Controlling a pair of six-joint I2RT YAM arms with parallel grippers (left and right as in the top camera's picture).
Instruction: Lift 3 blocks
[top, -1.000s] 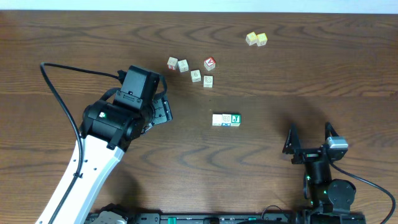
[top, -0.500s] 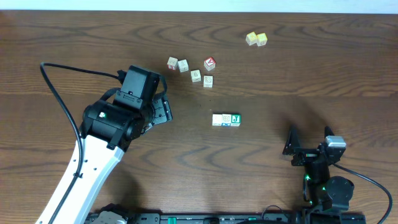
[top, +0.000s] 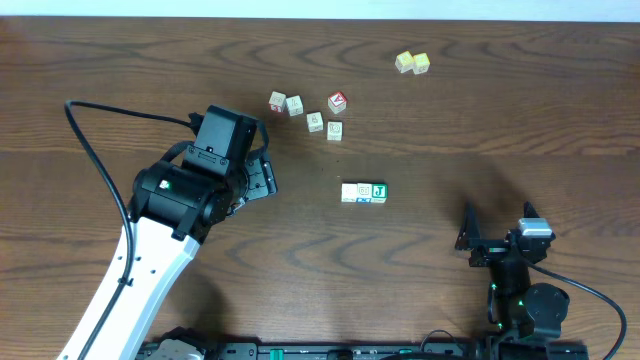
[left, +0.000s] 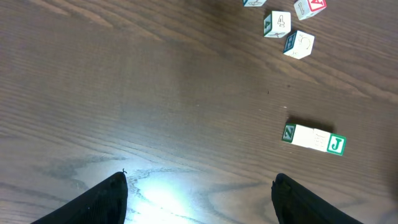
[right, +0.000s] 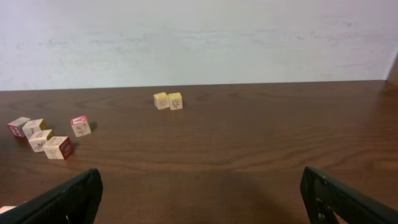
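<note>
Left gripper (top: 262, 178) jaws wide apart, nothing between them; right gripper (top: 497, 230) likewise spread, empty. Three blocks (top: 363, 192) lie touching in row on table (top: 500, 120), at 3 o'clock from left gripper, 9 o'clock from right gripper. Overhead: green J block (top: 379, 191) at row's 3 o'clock end. Left wrist view adds green lettered face on row's opposite end. Right wrist view catches pale yellow pair (right: 168, 100) near 12 o'clock, and a sliver of the row at lower left.

Overhead looks straight down; left wrist angles downward, right wrist seemingly level, sharing lettered cubes (top: 315, 121).
</note>
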